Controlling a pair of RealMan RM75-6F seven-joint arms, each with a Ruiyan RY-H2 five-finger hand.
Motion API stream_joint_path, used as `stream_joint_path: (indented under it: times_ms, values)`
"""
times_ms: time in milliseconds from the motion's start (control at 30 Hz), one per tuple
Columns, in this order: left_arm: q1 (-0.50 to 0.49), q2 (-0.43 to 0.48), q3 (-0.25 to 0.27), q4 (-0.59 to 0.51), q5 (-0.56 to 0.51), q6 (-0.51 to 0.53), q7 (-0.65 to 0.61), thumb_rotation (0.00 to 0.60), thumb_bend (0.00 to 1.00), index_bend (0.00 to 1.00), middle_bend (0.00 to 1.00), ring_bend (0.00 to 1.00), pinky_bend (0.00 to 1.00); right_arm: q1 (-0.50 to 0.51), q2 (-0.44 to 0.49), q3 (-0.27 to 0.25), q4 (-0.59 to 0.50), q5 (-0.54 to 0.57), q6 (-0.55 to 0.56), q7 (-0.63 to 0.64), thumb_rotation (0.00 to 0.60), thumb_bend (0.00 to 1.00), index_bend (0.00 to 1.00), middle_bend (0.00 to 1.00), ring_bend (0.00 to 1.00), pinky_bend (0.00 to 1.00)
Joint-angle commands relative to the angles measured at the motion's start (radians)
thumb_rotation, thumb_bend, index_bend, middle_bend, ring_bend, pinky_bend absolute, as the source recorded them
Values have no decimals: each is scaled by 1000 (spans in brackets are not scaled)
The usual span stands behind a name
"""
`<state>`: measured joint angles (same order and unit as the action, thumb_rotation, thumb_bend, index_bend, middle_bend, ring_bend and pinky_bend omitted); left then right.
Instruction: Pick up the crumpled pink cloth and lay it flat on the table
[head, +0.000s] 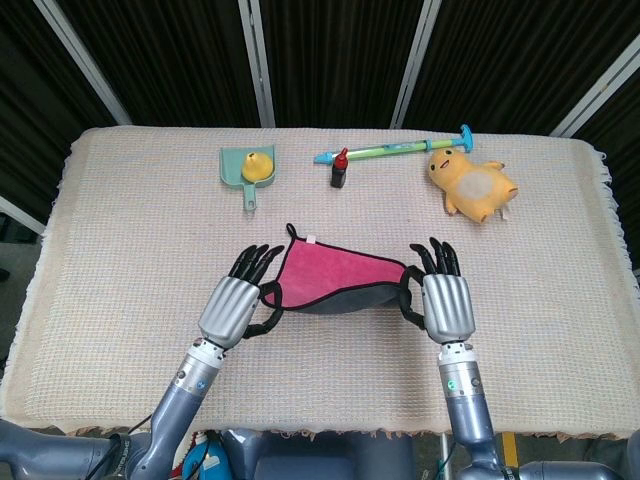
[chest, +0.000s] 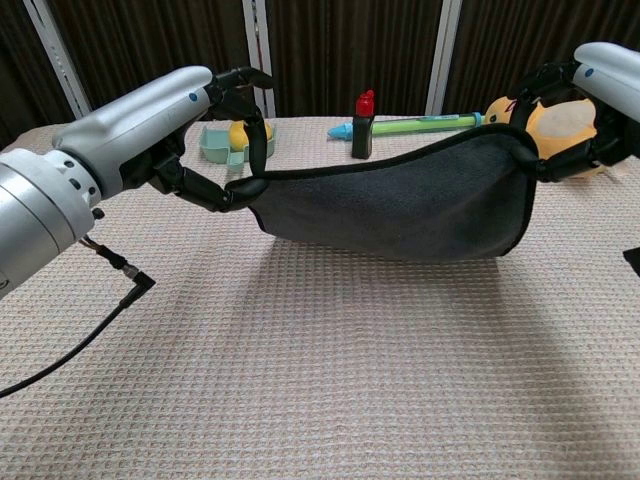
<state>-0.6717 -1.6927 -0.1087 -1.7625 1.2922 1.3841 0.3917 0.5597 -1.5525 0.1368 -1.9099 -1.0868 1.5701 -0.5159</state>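
Note:
The cloth is pink on its upper face and dark grey underneath, with a black hem. It hangs stretched between my two hands above the table's middle. My left hand pinches its left corner, also seen in the chest view. My right hand pinches the right corner. The cloth sags in the middle, and its far edge lies on or near the table in the head view.
At the back of the table are a green dustpan with a yellow toy, a small red-capped bottle, a blue-green stick and a yellow plush toy. A black cable trails at the chest view's left.

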Motion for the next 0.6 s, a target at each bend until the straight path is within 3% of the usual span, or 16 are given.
stream_joint_path:
  times_ms: [33, 600]
  values:
    - [15, -1, 15, 2, 15, 1, -9, 600, 457, 594, 47, 0, 6, -17, -8, -18, 3, -22, 4, -7, 600, 531, 610, 201, 0, 11]
    - [97, 2, 98, 15, 101, -6, -49, 600, 457, 593, 47, 0, 6, -102, -57, -99, 37, -96, -22, -16, 600, 532, 610, 201, 0, 11]
